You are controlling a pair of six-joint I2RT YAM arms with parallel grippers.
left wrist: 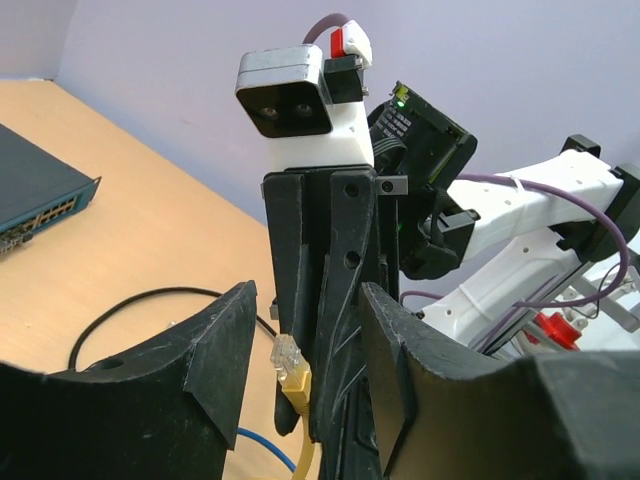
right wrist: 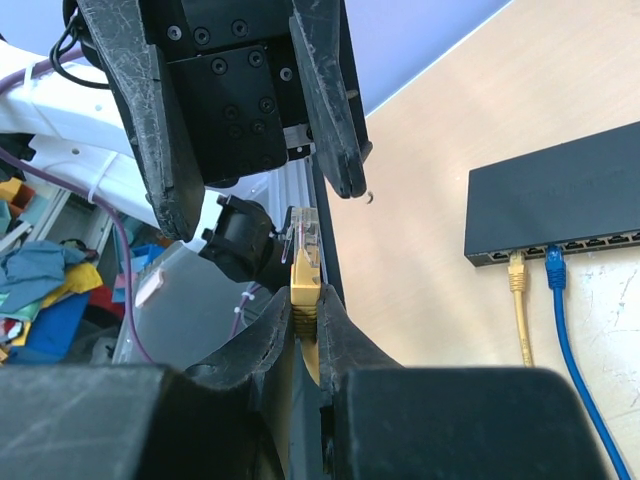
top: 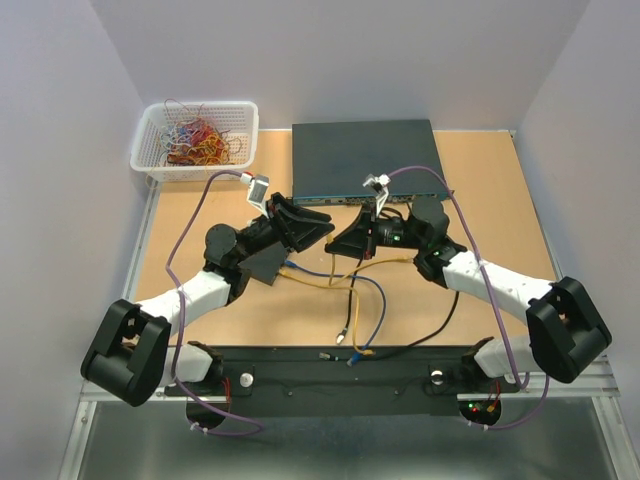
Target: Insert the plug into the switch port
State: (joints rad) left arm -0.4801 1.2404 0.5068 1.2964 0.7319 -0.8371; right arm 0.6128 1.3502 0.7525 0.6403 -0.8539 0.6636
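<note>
Yellow plug [right wrist: 303, 245] in right claw [right wrist: 308, 318], left claw [left wrist: 306, 305] agape just opposite.

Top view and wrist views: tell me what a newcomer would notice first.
Two black claws meet nose to nose at mid-table: the right claw pinches a yellow cable plug, and the left claw stands open facing it. Behind them lies a large grey-blue rack switch, with a white mesh basket of coloured wires at the far left corner.

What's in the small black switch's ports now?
Black switch: a yellow cable and a blue cable plugged side by side. Ports further right run out of frame.
</note>
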